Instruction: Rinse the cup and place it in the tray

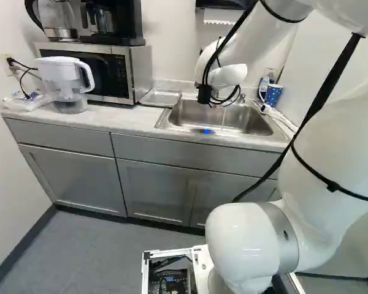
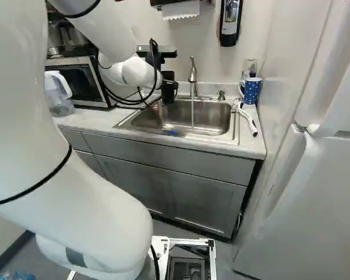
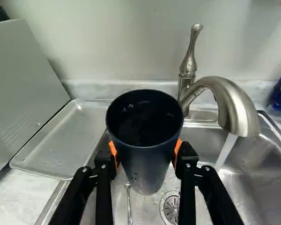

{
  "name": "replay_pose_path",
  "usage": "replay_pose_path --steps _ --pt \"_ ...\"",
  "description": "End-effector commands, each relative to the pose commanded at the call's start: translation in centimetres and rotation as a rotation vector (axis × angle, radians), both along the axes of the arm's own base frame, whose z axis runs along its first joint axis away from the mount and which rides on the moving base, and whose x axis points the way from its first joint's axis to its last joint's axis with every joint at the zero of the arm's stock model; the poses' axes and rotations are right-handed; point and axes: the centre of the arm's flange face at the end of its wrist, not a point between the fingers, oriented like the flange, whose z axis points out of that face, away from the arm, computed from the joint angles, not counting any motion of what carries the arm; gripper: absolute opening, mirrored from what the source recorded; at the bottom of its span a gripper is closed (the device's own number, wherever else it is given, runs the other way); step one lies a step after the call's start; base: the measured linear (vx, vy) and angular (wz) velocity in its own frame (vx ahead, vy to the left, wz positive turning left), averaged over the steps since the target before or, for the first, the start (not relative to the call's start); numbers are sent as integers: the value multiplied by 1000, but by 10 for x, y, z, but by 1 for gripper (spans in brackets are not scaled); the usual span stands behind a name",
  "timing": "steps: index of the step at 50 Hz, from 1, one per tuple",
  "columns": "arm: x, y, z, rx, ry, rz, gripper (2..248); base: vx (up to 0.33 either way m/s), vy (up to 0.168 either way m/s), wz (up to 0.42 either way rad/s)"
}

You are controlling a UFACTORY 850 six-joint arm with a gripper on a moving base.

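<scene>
Between the jaws, the cup (image 3: 147, 161) has a smooth dark wall with a low sheen, wet and glossy inside; plastic or coated metal, I cannot tell. The tray (image 3: 68, 143), beside the jaws, is smooth, softly shining metal with dull smudges. Under them, the sink (image 3: 260, 187) is satin metal, brightly glossy where wet. Ahead, the faucet (image 3: 227, 101) is brushed metal before a smooth, matt wall (image 3: 122, 42).

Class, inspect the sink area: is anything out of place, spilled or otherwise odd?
Two mild oddities: the faucet is running, but its stream falls beside the cup in the gripper, and what looks like a spoon lies in the sink near the drain. No damage shows.
</scene>
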Motion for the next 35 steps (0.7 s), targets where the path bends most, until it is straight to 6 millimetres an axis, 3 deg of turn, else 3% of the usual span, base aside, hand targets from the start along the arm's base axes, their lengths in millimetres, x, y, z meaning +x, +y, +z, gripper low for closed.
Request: replay_pose_path --steps 35 --pt "-5 0 34 -3 -68 0 125 0 0 0"
